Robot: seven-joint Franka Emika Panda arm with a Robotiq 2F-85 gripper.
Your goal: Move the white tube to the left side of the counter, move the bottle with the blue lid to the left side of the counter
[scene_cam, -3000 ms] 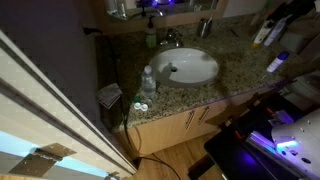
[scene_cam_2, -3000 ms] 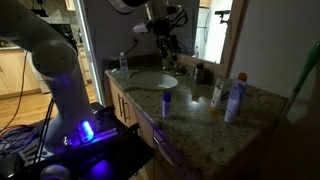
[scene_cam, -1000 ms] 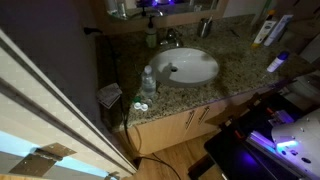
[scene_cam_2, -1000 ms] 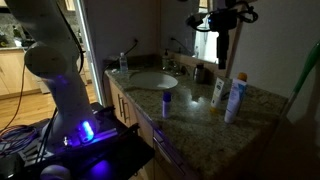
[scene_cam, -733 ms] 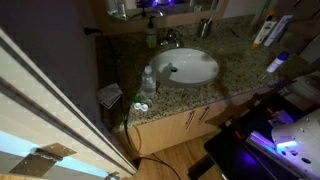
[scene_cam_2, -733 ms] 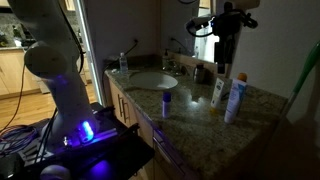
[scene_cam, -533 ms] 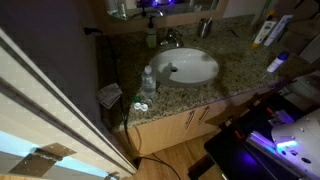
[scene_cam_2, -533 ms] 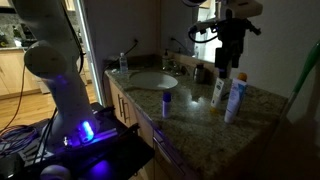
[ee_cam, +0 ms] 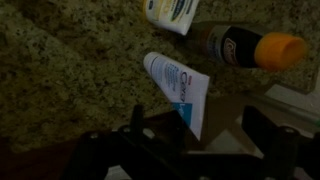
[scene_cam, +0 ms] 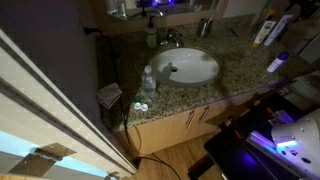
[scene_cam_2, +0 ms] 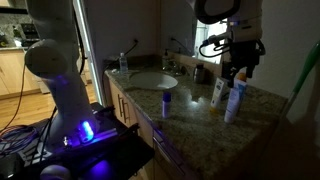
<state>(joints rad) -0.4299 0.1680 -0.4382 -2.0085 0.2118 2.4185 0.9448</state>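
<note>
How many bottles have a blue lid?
1. The bottle with the blue lid stands near the counter's front edge, between the sink and the white tube. Another could be hidden from these views.

In an exterior view I see the counter (scene_cam: 235,75) with its oval white sink (scene_cam: 188,67). 1 clear water bottle (scene_cam: 148,82) stands beside the basin and a green soap bottle (scene_cam: 151,37) by the faucet (scene_cam: 170,38). The bottle with the blue lid (scene_cam: 278,62) and the white tube (scene_cam: 263,33) sit far across (dim there).
</note>
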